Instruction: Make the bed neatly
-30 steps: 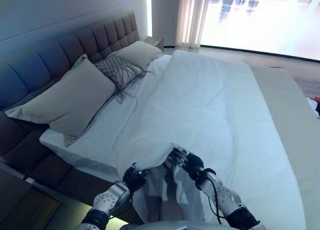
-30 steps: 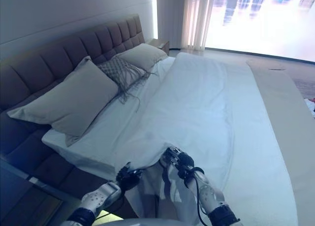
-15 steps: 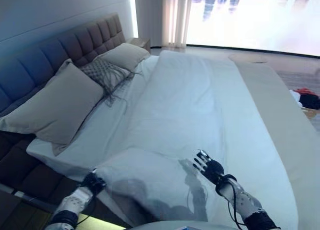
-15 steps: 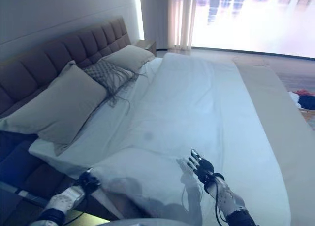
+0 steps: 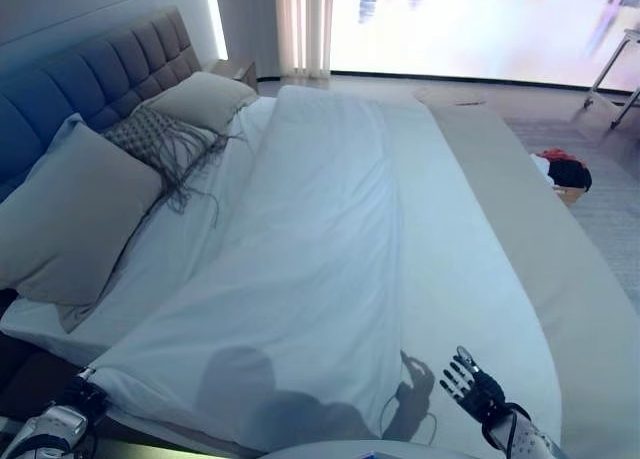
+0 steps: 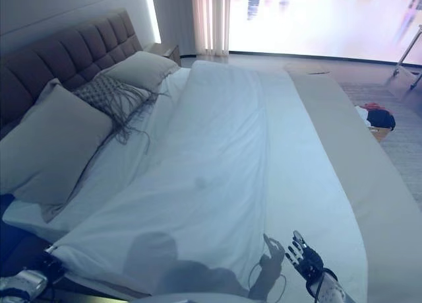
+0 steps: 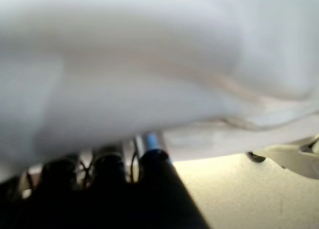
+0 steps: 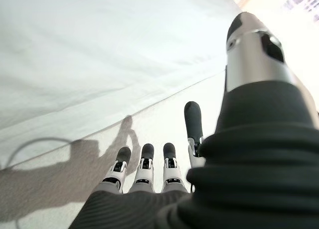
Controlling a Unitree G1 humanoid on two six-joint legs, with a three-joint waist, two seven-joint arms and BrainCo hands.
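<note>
Here the bed point(image 5: 560, 279) fills the view, the white duvet point(image 5: 330, 239) spread down its middle. Pillows point(image 5: 70, 219) lean on the headboard point(image 5: 110, 64) at 10 o'clock. A basket point(image 5: 565, 174) of clothes sits at 2 o'clock. The left hand point(image 5: 75, 399) meets the duvet's corner at 7, fingers hidden, so grip unclear. The right hand point(image 5: 472, 384) hovers at 5, fingers spread.

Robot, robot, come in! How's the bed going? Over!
Right hand open above the sheet. Left hand at the duvet's near corner, fingers hidden. Duvet spread flat. Nothing blocking.
</note>
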